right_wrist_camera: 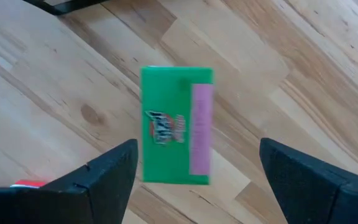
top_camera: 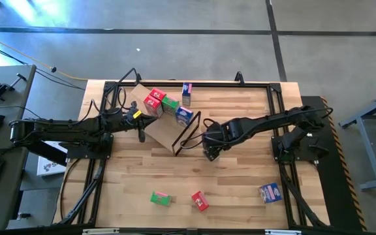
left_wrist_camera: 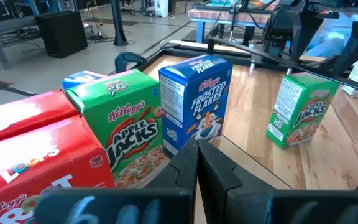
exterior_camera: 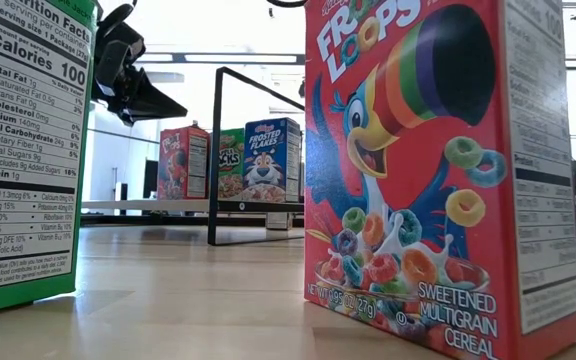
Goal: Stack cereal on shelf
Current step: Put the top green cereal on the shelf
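Observation:
The shelf (top_camera: 164, 135), a tan panel with a dark frame (top_camera: 189, 134) at one end, lies slantwise at mid-table. Four cereal boxes stand on it: two red (left_wrist_camera: 36, 149), one green (left_wrist_camera: 126, 134) and one blue (left_wrist_camera: 194, 102). My left gripper (left_wrist_camera: 197, 158) is shut and empty at the shelf's left edge (top_camera: 141, 135), pointing at these boxes. My right gripper (right_wrist_camera: 197, 149) is open and points down over another green cereal box (right_wrist_camera: 176, 127). That box stands on the table (left_wrist_camera: 300, 112) below the fingers and apart from them. The right hand (top_camera: 211, 151) hides it in the high view.
Loose boxes stand near the front edge: green (top_camera: 160, 198), red (top_camera: 200, 200) and blue (top_camera: 270, 192). Another blue box (top_camera: 187, 92) stands at the far edge. The green (exterior_camera: 28, 150) and red (exterior_camera: 438, 170) ones fill the low view. Bare wood lies between them and the shelf.

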Motion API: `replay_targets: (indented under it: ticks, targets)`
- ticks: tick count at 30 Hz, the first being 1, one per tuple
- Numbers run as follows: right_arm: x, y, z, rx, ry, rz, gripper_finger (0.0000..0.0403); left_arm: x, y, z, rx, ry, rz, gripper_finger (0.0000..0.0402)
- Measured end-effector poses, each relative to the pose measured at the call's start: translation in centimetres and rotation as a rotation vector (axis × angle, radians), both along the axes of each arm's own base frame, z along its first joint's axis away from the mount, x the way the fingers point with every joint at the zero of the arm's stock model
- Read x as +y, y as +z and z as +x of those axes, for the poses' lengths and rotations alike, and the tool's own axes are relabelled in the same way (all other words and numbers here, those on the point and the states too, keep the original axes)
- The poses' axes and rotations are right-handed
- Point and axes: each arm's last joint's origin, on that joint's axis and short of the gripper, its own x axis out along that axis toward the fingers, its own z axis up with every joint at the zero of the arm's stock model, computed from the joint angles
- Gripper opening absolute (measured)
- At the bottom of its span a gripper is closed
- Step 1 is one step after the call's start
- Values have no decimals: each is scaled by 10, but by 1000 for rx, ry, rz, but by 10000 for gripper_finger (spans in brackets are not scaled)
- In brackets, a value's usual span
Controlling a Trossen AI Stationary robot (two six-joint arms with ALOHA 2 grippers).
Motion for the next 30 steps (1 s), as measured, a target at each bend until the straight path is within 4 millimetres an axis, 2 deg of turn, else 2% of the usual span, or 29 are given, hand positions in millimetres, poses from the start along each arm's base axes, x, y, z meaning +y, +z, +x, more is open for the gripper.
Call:
replay_targets:
  ticks: [10, 16, 19, 27, 30]
  targets:
    - [11, -25, 12, 80, 38, 61, 314, 0, 0, 0, 3, 1, -8, 0]
    - [13, -29, 13, 88, 52, 19, 303, 0, 0, 0, 2, 1, -8, 0]
    - [12, -29, 14, 83, 55, -5, 274, 0, -1, 0, 4, 1, -8, 0]
    - [12, -29, 15, 76, 86, -9, 162, 0, -1, 0, 4, 1, -8, 0]
    - [13, -28, 15, 71, 111, 3, 144, 0, -1, 0, 4, 1, -8, 0]
